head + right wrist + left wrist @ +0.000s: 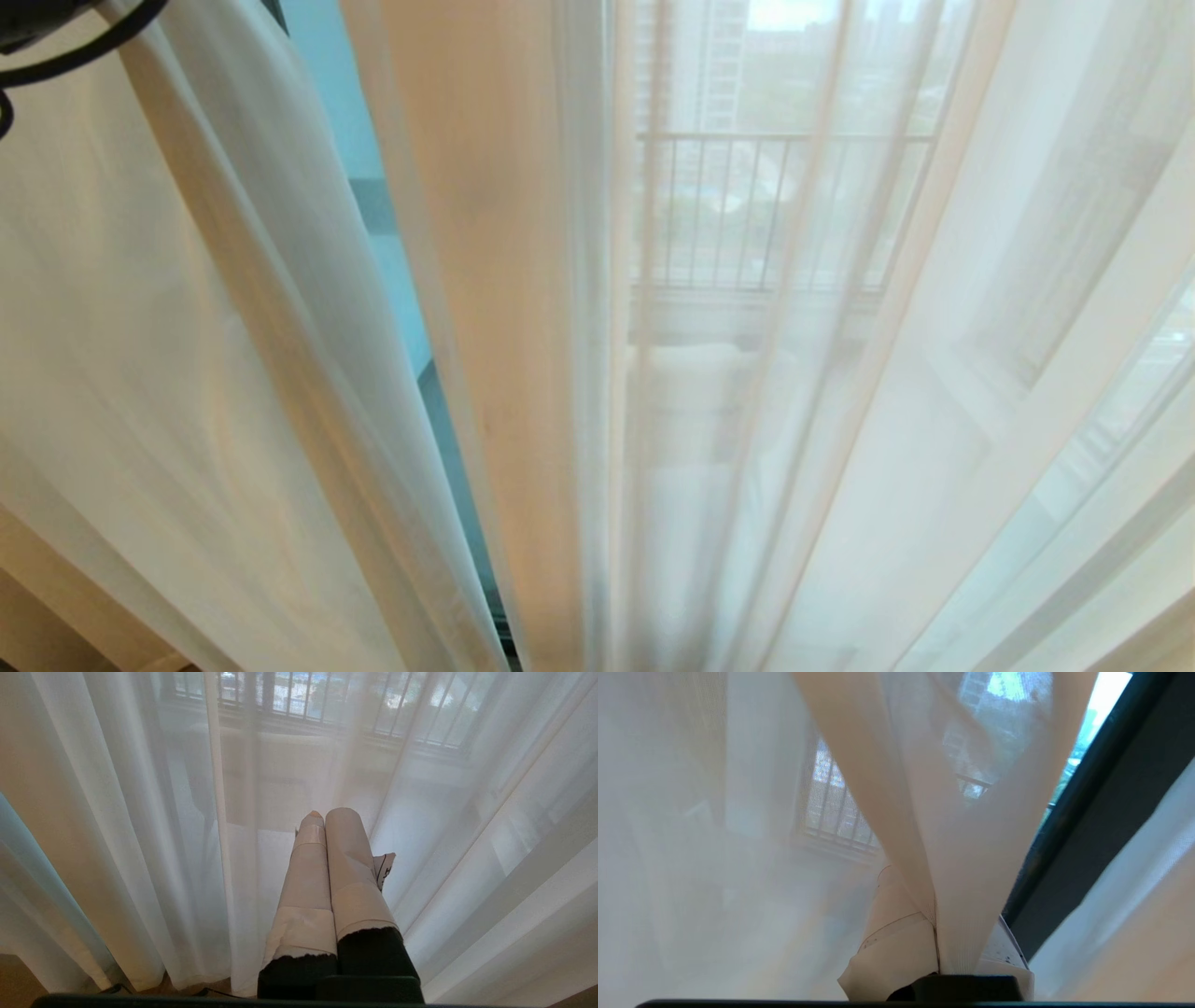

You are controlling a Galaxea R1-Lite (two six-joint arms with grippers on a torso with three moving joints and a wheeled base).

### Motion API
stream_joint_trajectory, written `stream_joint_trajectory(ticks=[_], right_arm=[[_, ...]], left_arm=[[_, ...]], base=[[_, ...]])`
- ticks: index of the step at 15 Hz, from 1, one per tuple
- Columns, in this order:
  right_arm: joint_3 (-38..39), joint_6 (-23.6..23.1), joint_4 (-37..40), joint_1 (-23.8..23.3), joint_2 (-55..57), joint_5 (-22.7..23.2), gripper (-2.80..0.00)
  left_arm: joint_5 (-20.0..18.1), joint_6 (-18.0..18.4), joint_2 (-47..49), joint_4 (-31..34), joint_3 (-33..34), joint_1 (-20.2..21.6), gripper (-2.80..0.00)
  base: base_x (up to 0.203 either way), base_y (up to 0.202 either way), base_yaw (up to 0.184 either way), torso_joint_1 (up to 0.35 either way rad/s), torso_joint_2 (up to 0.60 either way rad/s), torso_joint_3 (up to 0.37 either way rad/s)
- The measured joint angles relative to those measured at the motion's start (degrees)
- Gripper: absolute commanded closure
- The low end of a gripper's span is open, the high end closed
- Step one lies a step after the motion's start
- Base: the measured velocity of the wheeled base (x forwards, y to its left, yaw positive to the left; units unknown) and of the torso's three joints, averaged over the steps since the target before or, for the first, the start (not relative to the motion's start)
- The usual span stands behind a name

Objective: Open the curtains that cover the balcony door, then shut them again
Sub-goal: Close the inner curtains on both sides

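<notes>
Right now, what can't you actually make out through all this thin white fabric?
- Left wrist view: left gripper, shut on a sheer white curtain fold, fingers mostly wrapped in fabric.
- Head view: neither gripper; balcony railing hazed by sheer.
- Right wrist view: floor cut off; shut right gripper holds nothing.

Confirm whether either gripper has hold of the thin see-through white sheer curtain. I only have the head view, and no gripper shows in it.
Observer: Yes. The left wrist view shows the left gripper shut on a bunched fold of the thin white sheer curtain.
Operator: Right gripper?
Observer: The right gripper is shut and holds nothing. Its beige tape-wrapped fingers are pressed together and point toward the sheer.
Operator: Anything beside the left grip?
Observer: The balcony door's dark metal frame runs right beside the pinched fold.
</notes>
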Motion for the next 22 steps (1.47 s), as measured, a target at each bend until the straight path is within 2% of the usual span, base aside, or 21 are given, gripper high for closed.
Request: stream_joint_trajectory(ticks=[3,10,18,22], right_arm=[[0.0,0.03,0.0,0.0,0.0,0.0,0.0],[0.0,0.01,0.0,0.0,0.0,0.0,0.0],[0.0,0.01,0.0,0.0,0.0,0.0,0.0],[0.0,0.01,0.0,0.0,0.0,0.0,0.0]], left_arm=[[-0.06,2.21,-0.35,-0.11,-0.48,-2.64,0.0],[0.32,2.43,-2.83,-0.74,-0.99,-12.9,0.0],[3.76,2.43,-3.76,-0.94,-1.25,-30.54,0.0],[4.99,2.49,-0.82,-3.68,-2.93,-38.66,0.0]], base=[[0.0,0.0,0.0,0.0,0.0,0.0],[0.0,0.0,0.0,0.0,0.0,0.0],[0.0,0.0,0.0,0.0,0.0,0.0],[0.0,0.0,0.0,0.0,0.0,0.0]])
